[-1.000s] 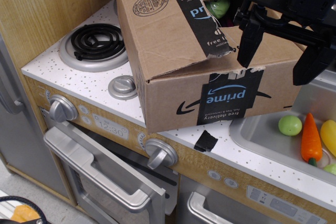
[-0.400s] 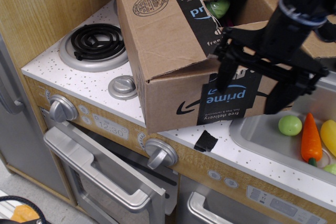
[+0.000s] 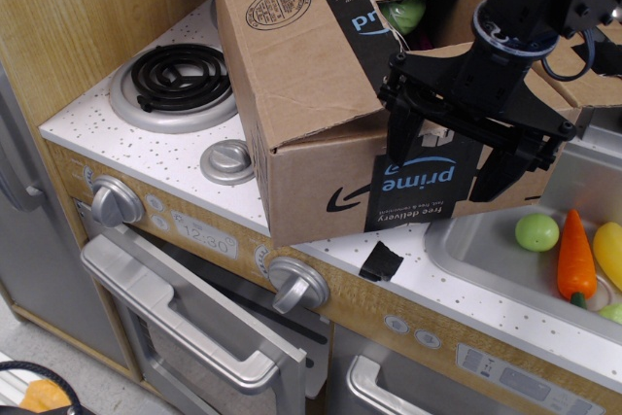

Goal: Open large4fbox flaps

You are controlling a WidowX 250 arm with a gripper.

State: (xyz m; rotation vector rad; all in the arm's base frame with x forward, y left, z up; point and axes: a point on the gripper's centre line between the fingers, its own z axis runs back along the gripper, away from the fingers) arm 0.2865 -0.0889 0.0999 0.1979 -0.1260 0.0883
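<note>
**Observation.image: fingers spread over near flap edge**

Observation.image view only. The large4fbox sits on the countertop beside the stove burner, sink to its right. Gripper hangs at the box's front top edge, fingers spread wide, grasping nothing. Flaps lie mostly behind and left of the fingers; the near flap's long edge runs left-right, just under them. Likely next: hook that edge and lift.
</note>
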